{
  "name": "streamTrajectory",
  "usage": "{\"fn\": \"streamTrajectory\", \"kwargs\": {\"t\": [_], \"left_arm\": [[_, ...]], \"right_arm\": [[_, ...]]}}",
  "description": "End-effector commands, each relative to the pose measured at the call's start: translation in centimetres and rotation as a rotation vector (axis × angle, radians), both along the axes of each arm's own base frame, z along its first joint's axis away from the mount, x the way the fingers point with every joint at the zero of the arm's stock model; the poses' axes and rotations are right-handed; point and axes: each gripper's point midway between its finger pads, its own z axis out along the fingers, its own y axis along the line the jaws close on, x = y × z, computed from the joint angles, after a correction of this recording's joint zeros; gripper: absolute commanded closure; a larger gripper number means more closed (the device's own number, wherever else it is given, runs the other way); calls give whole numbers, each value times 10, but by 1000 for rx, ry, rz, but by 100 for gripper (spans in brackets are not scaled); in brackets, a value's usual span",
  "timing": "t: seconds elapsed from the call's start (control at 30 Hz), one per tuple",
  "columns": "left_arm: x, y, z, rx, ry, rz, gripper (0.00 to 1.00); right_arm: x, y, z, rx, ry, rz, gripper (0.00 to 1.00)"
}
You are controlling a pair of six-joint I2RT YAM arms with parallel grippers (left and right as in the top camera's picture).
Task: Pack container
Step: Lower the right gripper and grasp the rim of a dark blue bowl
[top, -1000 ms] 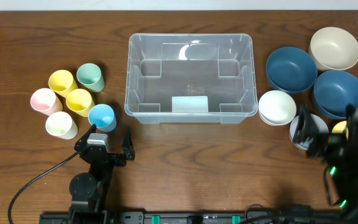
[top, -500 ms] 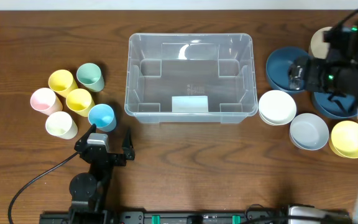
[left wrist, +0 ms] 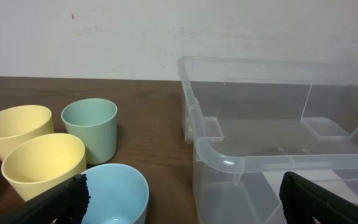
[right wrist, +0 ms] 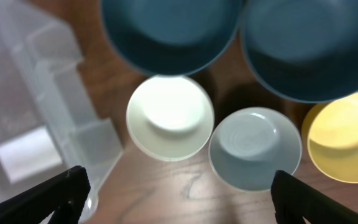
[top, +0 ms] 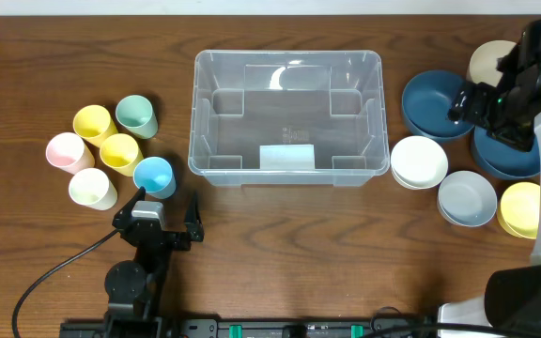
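The left gripper [top: 167, 202] is nearest, fingers wide apart, just beside the blue cup [top: 153, 176]. Bare brown table [top: 346, 244] runs along the near edge of the container [top: 287, 176], which sits mid-table. A wood gap parts it from the pastel cups [top: 118, 153] on the left. A thinner gap parts it from the white bowl [top: 419, 161] on the right. Far right, the right gripper [right wrist: 179, 186] hangs over the dark blue bowls [top: 430, 108], fingers apart.

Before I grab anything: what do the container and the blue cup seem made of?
The container looks like clear glossy plastic: see-through walls, moulded ridges, a bright glare spot. The blue cup looks like matte opaque plastic, with even colour and no sharp highlights; ceramic can't be ruled out.
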Motion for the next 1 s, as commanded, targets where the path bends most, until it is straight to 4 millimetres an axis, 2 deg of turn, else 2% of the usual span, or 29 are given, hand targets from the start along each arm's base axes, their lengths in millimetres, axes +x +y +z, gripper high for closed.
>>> {"fn": "streamTrajectory", "kwargs": {"t": [0.0, 0.13, 0.27, 0.43, 0.6, 0.77, 0.97], "left_arm": [[-1, -1, -15, -3, 45, -8, 2], [-1, -1, -15, -3, 45, -8, 2], [-1, -1, -15, -3, 45, -8, 2], [-1, -1, -15, -3, 45, -8, 2], [-1, -1, -15, -3, 45, -8, 2], [-1, -1, -15, -3, 45, -8, 2], [-1, -1, -15, -3, 45, -8, 2]], "right_arm": [[2, -13, -15, -22, 15, -146, 6], [10, -14, -33, -2, -6, -213, 8], [16, -15, -58, 20, -20, -281, 11], [19, -15, -94, 37, -39, -330, 19], [22, -16, -120, 39, -68, -337, 26], [21, -16, -143, 50, -93, -367, 31], [25, -17, -161, 50, -150, -366, 36]]}}
